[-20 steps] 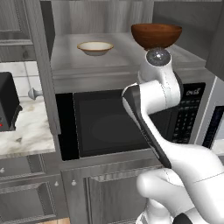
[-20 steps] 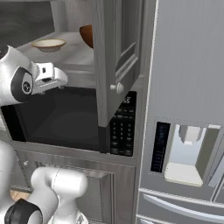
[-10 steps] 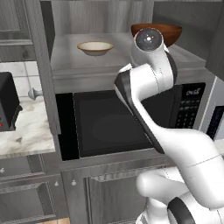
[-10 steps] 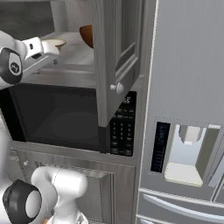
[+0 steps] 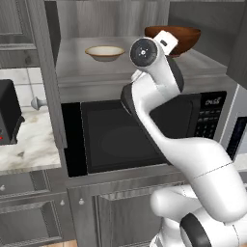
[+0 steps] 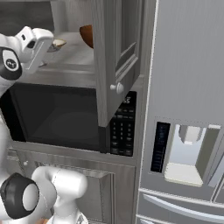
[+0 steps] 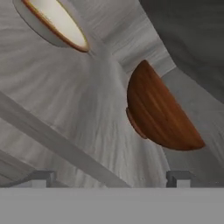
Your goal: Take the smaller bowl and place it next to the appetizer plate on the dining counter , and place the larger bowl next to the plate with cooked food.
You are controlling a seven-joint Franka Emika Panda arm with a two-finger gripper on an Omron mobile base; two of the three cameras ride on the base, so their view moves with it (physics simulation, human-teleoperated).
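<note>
The smaller bowl [image 5: 104,52], cream with a tan rim, sits on the open cabinet shelf [image 5: 87,72] above the microwave. To its right on the same shelf stands the larger bowl [image 5: 183,37], glossy reddish-brown, partly behind my hand. My gripper [image 7: 110,178] is open at shelf height just in front of the bowls, holding nothing. In the hand view the larger bowl [image 7: 157,113] lies ahead and the smaller bowl [image 7: 54,22] off to the upper left. From the right, the larger bowl [image 6: 86,36] peeks past the cabinet door. The appetizer plate, the plate with cooked food and the dining counter are out of view.
A black microwave [image 5: 120,140] sits under the shelf. An open cabinet door [image 6: 114,61] juts out on the right and another [image 5: 46,72] on the left. A dark toaster [image 5: 7,116] stands on the marble wall counter. A steel fridge [image 6: 188,78] is at the far right.
The arm has shifted slightly up and to the left: the hand was already at the level of the shelf, close before the larger bowl. The bowls have not moved.
</note>
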